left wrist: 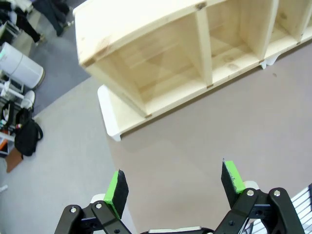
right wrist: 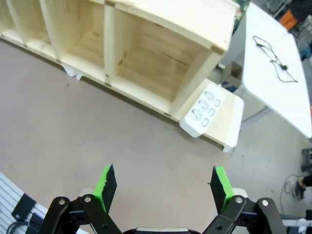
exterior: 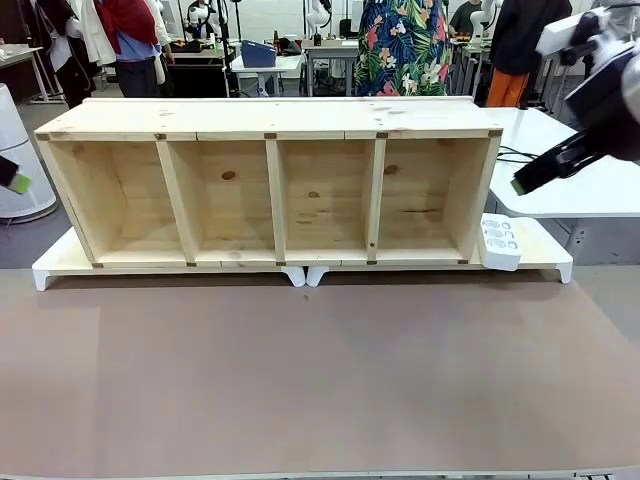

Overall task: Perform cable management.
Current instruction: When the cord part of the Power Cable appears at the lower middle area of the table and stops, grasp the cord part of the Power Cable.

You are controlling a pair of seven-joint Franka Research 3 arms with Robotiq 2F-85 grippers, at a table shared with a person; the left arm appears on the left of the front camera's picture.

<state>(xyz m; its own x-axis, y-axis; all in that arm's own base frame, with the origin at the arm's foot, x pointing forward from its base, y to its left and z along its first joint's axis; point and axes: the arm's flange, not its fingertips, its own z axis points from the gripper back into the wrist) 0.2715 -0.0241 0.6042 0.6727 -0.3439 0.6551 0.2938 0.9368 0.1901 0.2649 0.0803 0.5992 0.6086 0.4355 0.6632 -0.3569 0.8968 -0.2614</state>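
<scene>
The right wrist view gives what the front view barely hints at: the thin glossy black cable [right wrist: 271,49] lies in loose, crooked bends on the smooth white side counter [right wrist: 273,92], well apart from the pale pine shelf unit with four open compartments [right wrist: 161,53]. From the front the same cord is only a faint black line on that counter, just past the unit's right end. Both of these views show the white rounded plastic multi-socket power strip [right wrist: 204,109] resting on the white riser board [right wrist: 233,124] under the unit, just beside the unit's end wall. The right end effector [right wrist: 164,184] is released, its black fingers with green pads spread wide above the brown matte counter [right wrist: 73,126], nothing between them. The left wrist view looks down on the unit's other end, where knots and grain show in the wood, with grey floor [left wrist: 63,146] beyond and a black backpack [left wrist: 27,139] on it. The left end effector [left wrist: 174,184] is likewise released, jaws wide and bare. From the front, a green pad tip shows near each side edge of the picture
</scene>
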